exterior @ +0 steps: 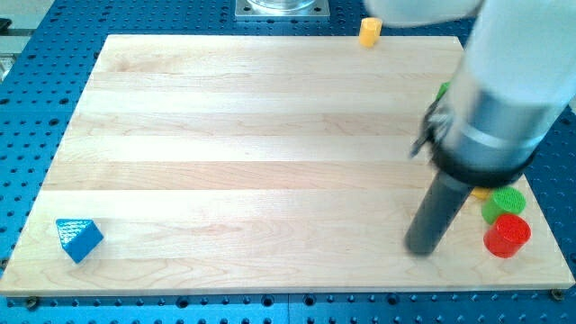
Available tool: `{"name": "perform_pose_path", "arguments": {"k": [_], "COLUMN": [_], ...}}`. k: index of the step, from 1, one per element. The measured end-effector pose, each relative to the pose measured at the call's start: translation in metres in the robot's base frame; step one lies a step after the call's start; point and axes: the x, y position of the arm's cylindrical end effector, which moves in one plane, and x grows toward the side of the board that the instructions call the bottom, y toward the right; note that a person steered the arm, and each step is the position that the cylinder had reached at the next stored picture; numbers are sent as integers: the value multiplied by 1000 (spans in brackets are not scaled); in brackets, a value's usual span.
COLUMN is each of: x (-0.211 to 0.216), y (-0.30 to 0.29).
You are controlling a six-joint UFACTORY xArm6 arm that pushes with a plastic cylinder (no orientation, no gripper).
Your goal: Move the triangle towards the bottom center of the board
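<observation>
A blue triangle block [79, 238] lies near the board's bottom left corner. My tip [421, 249] rests on the wooden board [252, 153] at the lower right, far to the right of the triangle. A red cylinder [508, 236] stands just right of the tip, with a green cylinder [502, 203] right behind it. A bit of a yellow block [483, 192] shows under the arm.
A yellow block [370, 31] sits at the board's top edge, right of centre. A sliver of a green block [443, 90] shows by the arm at the right. The arm's grey body [504, 99] covers the upper right of the board.
</observation>
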Motion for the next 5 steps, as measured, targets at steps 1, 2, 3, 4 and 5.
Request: {"name": "perform_pose_path", "arguments": {"k": [1, 2, 3, 4, 5], "x": [12, 13, 9, -2, -5], "y": [-24, -99, -222, -306, -379]}}
